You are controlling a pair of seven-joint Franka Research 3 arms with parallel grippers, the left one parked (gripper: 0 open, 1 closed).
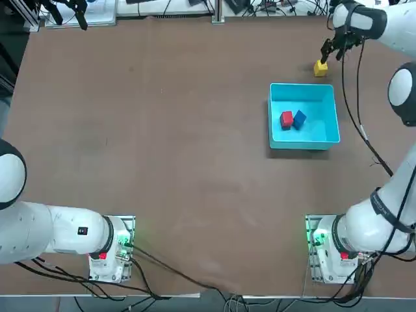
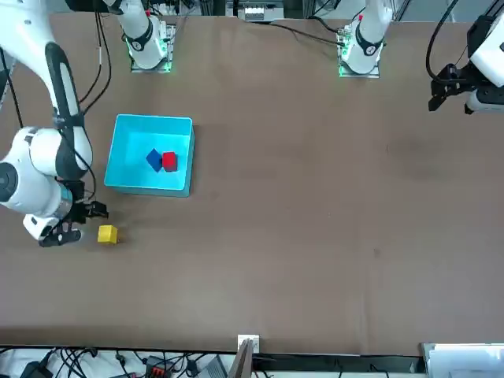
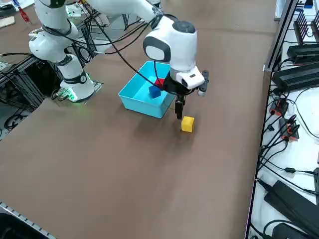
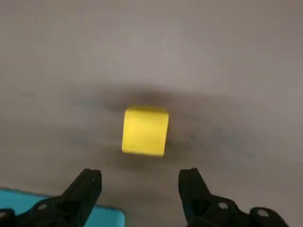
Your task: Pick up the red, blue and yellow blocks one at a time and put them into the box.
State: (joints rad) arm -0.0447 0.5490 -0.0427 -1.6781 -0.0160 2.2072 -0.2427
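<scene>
Hovering over the worktop [image 1: 175, 162], the right gripper [image 4: 140, 177] has its fingers spread, empty, near the yellow block. The cyan box [image 1: 303, 141] is holding the red block [image 1: 286, 119] and blue block [image 1: 299, 119]. The yellow block [image 4: 145, 131] is sitting outside; descending off-centre could make a fingertip knock it away.

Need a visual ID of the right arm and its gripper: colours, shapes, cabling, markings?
Right arm: white, rounded segments with dark grey bands at the joints, black cables looping loosely along the outside, a red patch and green lights at the base. Right gripper: black, two separate blocky fingers with pale round screw heads.
</scene>
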